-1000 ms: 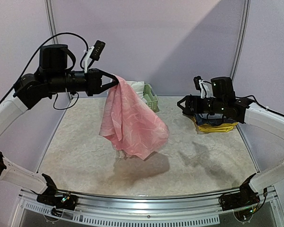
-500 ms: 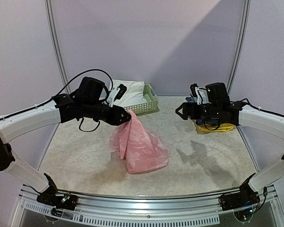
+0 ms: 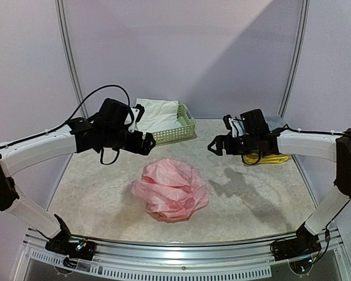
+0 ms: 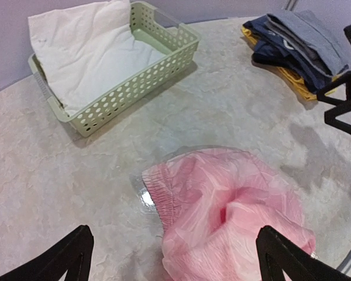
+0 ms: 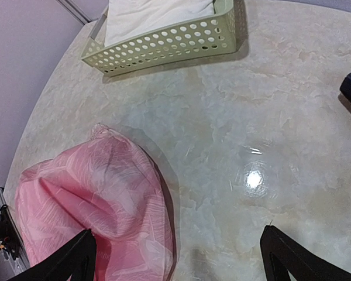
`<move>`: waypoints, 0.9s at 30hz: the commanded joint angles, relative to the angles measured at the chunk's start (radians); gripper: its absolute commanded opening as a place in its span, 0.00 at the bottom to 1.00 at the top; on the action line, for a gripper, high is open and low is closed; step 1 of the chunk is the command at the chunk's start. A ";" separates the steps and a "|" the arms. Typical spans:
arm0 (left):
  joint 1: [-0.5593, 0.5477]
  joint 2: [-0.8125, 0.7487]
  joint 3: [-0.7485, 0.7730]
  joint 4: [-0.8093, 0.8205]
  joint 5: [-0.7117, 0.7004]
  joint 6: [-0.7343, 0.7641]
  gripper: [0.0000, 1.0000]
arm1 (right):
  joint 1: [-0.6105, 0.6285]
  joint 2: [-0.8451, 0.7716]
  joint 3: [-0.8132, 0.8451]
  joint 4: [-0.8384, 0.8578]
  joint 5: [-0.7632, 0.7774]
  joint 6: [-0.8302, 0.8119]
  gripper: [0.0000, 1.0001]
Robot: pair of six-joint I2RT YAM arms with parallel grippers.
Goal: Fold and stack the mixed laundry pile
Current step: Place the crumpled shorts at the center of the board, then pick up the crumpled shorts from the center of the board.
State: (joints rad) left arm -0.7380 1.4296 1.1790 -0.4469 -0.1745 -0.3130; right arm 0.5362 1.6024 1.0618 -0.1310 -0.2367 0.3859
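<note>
Midway across the table (image 3: 93,187), the pink garment (image 3: 171,190) lies crumpled and untouched. The left end effector (image 3: 147,143) and right end effector (image 3: 213,146) hang nearby, both spread wide. A white garment (image 3: 158,114) sits in the green basket (image 3: 174,136).

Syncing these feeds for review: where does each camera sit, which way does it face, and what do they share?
Top external: above, behind the bases, looking down on the table; both arms, left gripper, right gripper show.
Left wrist: on left arm, facing pink garment, basket, folded clothes; own fingers low.
Right wrist: facing down-left at pink garment, basket; own fingers low.
All share pink garment, basket.
</note>
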 commanded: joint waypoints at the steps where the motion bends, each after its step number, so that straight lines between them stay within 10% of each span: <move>1: 0.048 0.043 -0.021 0.006 -0.030 -0.013 0.96 | -0.003 0.079 0.055 0.022 -0.076 0.021 0.99; 27: 0.127 0.473 -0.081 0.339 0.374 -0.036 0.86 | 0.036 0.548 0.394 -0.129 -0.306 -0.042 0.84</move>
State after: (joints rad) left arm -0.6224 1.8526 1.1149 -0.1879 0.1181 -0.3367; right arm 0.5686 2.0979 1.4139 -0.2295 -0.4839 0.3584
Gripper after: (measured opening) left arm 0.861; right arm 0.849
